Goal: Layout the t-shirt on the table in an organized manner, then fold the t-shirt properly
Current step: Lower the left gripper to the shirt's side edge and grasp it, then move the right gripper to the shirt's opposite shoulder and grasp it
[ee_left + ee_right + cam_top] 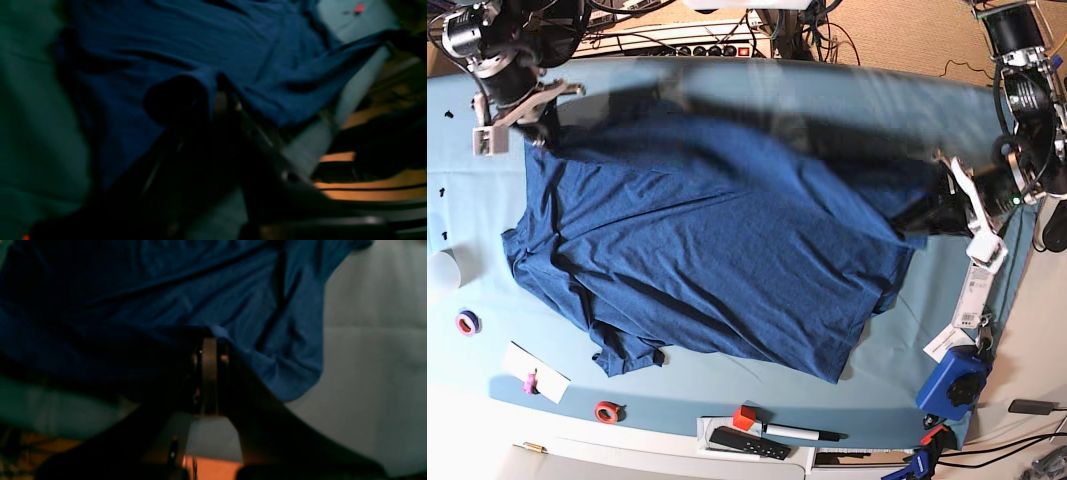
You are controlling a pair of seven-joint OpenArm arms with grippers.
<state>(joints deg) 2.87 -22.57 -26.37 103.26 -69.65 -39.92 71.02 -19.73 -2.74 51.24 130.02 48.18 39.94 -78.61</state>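
T-shirt (717, 240) far edge: smeared by motion blur in the base view.
Left gripper (213, 96) fingertips: dark, blurred, buried in cloth.
Right gripper (209, 340) left finger: lost in shadow.
Table (947, 290): cut off at left edge.

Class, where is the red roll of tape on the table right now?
In the base view, the red tape roll lies on the table near its front edge, just below the t-shirt sleeve and right of the white card.

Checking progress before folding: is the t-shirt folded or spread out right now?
Spread, not folded: the t-shirt lies open and wrinkled across the table, one sleeve showing.
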